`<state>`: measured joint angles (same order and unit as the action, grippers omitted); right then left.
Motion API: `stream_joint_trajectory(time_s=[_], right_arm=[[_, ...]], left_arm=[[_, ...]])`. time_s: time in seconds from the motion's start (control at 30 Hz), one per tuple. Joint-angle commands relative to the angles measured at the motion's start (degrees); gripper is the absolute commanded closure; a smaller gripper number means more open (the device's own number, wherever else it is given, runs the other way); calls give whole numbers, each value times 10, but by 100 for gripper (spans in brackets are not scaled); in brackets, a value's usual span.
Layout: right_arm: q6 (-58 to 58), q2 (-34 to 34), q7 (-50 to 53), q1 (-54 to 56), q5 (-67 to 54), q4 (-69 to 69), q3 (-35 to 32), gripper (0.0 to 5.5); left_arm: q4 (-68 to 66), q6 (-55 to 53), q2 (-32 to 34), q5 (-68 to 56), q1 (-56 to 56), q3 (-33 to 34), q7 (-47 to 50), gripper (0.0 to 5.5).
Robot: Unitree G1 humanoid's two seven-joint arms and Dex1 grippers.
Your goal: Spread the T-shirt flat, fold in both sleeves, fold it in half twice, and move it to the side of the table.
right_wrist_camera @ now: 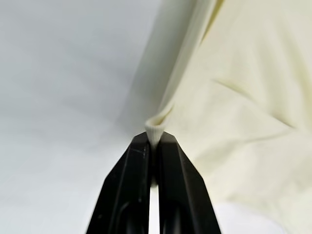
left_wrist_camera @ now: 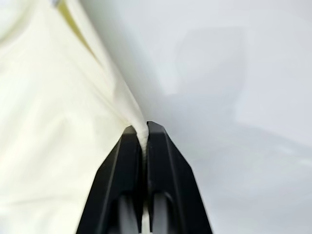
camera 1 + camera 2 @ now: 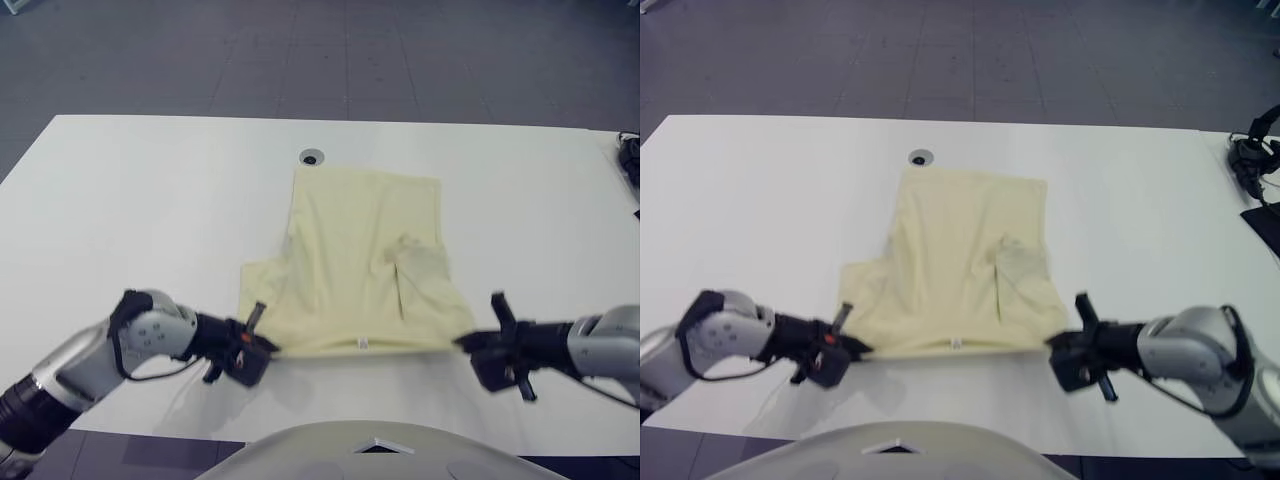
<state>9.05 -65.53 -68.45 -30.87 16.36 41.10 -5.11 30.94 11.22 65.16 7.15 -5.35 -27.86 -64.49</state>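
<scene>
1. T-shirt [image 3: 360, 240], pale yellow, lies in the middle of the white table [image 3: 150, 200]. Its far edge stops just short of the round cable hole [image 3: 311, 157], and its near edge faces me.
2. My left gripper [image 3: 268, 346] is clamped on the near left corner, with cloth pinched between the black fingers [image 2: 122, 165].
3. My right gripper [image 3: 462, 343] is clenched on the near right corner in the same way.
4. I hold both corners at once so the near edge runs taut and straight between them. I judge this suits carrying that edge over for a fold in half.
5. A sleeve flap [image 3: 420, 265] lies folded onto the body on the right. On the left a flap [image 3: 262, 290] juts out, so the outline looks uneven.
</scene>
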Motion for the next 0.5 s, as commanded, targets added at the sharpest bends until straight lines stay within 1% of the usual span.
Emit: stream_joint_trajectory(time_s=[0.03, 0.1, 0.13, 0.3, 0.43, 0.47, 0.5], right_arm=[[-30, 9, 16, 5, 80, -5, 34, 549], [-47, 16, 17, -9, 88, 9, 40, 549], [-54, 19, 17, -19, 90, 17, 40, 549], [-76, 27, 20, -52, 107, 36, 36, 549], [-88, 37, 25, -68, 101, 47, 33, 549], [-92, 39, 22, -77, 88, 55, 30, 549], [-96, 40, 18, -83, 73, 63, 25, 549]], left_arm=[[7, -31, -32, 75, 10, -29, -13, 550], [1, -48, -62, 90, 13, -38, -2, 550], [-1, -48, -67, 101, 12, -42, -2, 550], [11, -57, -63, 110, -17, -36, -2, 550], [17, -71, -67, 82, -28, -21, 0, 550], [24, -78, -70, 63, -33, -16, -2, 520], [31, -85, -72, 45, -38, -11, -2, 505]])
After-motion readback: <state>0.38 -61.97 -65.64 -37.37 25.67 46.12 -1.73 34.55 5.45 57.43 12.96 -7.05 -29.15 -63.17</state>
